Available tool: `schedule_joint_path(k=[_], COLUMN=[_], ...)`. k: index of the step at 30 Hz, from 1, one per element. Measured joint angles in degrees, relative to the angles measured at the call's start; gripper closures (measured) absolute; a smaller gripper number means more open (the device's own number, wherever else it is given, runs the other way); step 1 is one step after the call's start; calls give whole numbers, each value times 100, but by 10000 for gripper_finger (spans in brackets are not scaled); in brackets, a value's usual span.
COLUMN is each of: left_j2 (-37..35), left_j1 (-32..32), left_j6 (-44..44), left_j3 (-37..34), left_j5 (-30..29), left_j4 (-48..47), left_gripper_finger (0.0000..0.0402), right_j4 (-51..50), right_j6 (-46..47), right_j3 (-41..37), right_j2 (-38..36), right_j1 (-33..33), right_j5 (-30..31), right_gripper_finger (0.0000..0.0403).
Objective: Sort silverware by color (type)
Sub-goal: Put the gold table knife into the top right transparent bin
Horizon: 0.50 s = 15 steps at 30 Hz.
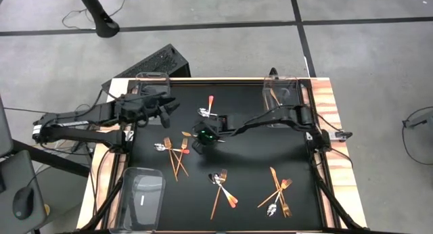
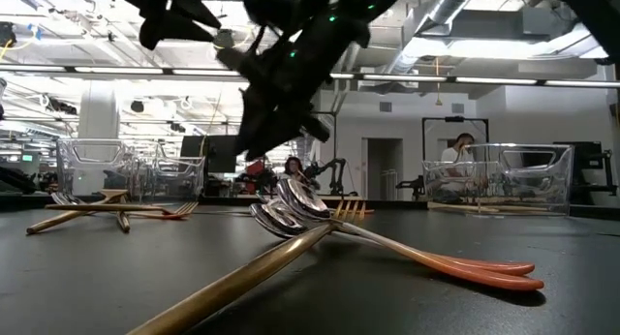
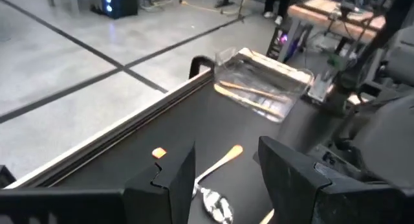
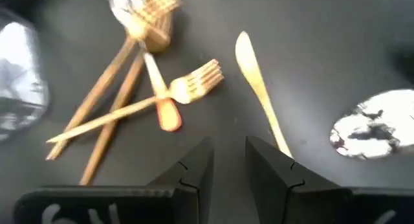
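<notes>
Nearest the low camera, a crossed pile of silverware (image 2: 320, 228) lies flat on the black table (image 1: 270, 153); thin, stiff, slick metal, probably best pinched mid-handle; farther in, the right gripper (image 1: 201, 141) hovers empty with fingers parted over a knife (image 4: 257, 85); beyond, the left gripper (image 1: 168, 107) waits open near a far bin (image 1: 150, 80).

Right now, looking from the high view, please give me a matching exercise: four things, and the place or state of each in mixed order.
1 left gripper
2 right gripper
3 spoon
4 top-right clear bin

A holds gold-coloured utensils
B over the middle of the mat, fingers open
C beside the top-left bin, fingers open
D lies crossed with another utensil near the mat's top edge

Pairs: 1-C, 2-B, 3-D, 4-A
</notes>
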Motion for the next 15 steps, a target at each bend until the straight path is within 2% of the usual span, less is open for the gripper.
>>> schedule_joint_path(k=[4,6,11,15], left_j2=[-126,-274,-632,-788], left_j1=[-23,-52,-86,-53], left_j6=[404,470,382,582], left_j3=[-133,-470,-1519,-1998], left_j5=[184,252,627,406], left_j4=[-41,346,2046,2688], left_gripper_finger=[246,246,246,246], right_j4=[-172,-276,-672,-1022], right_j6=[34,32,129,204], right_j3=[328,417,630,821], right_j2=[289,393,500,493], right_j1=[78,126,171,188], right_j5=[-99,-138,-243,-236], right_gripper_finger=[289,289,289,289])
